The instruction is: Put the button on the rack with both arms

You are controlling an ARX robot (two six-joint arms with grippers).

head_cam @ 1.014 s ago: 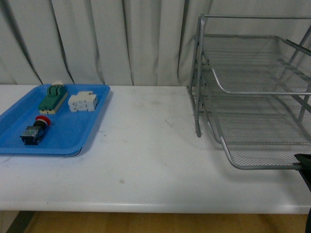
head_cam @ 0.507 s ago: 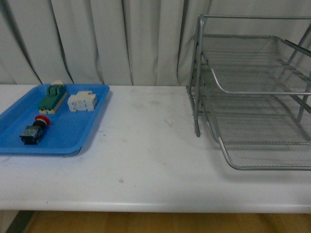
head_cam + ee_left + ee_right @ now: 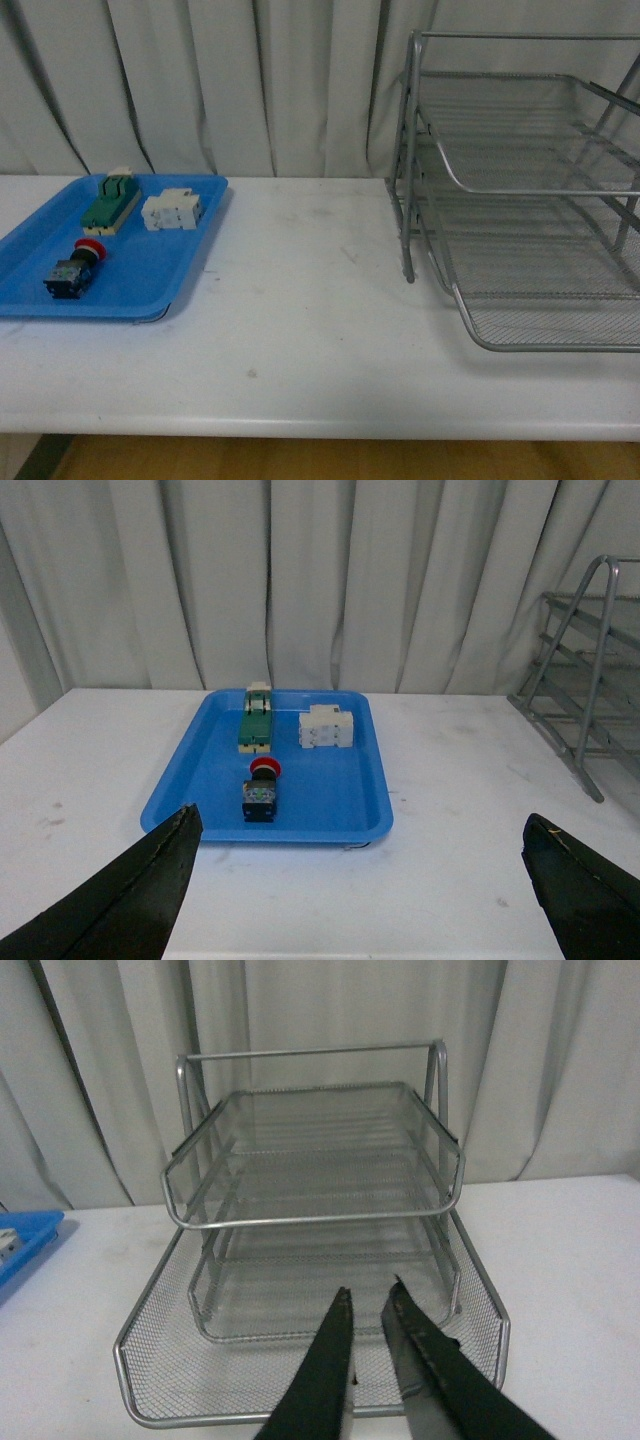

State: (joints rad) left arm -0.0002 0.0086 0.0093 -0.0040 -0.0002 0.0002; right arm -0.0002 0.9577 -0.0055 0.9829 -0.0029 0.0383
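left gripper spread wide, well back from the push-button switch lower-centre of frame, right gripper nearly clenched, empty, facing the wire rack: a careless approach could tip that round-capped switch.

White counter, faint smudges and specks on surface. Directly on it: blue tray at the left, near the back edge; silver three-tier wire-mesh rack at the right. The two stand well apart, bare counter between them.

button in tray, table left | rack on table, right
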